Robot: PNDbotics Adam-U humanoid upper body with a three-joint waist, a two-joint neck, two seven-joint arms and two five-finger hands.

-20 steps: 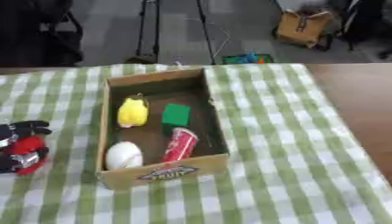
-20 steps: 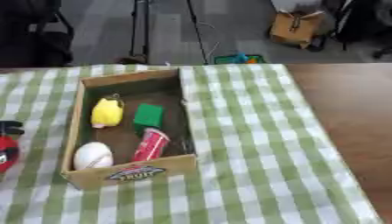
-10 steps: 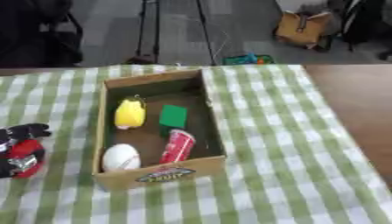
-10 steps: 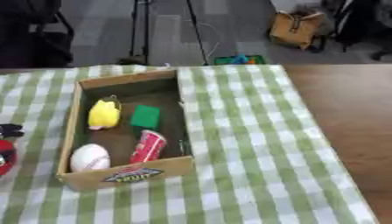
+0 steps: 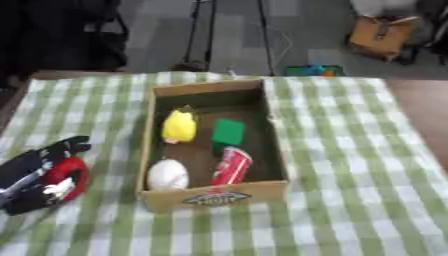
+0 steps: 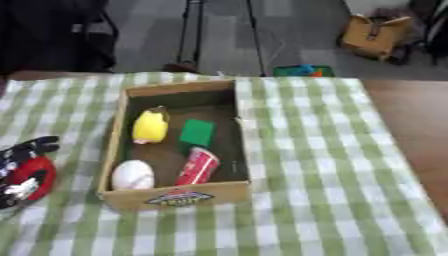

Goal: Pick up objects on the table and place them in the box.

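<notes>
Left hand (image 5: 44, 172) at left edge of worktop (image 5: 350, 200), fingers curled round red object (image 5: 66, 175), resting on green-checked cloth, apart from box. Right hand not visible. Cardboard box (image 5: 214, 197) at worktop centre holds yellow item (image 5: 179, 126), green block (image 5: 229, 131), white ball (image 5: 167, 174), red cup (image 5: 231, 167) lying tilted.

Since a second ago the left hand (image 5: 39, 177) shows more fully at the lower left, its black fingers (image 5: 70, 146) pointing toward the cardboard box (image 5: 213, 196). The red part (image 5: 66, 172) sits just behind those fingers, nearer the box than before.
</notes>
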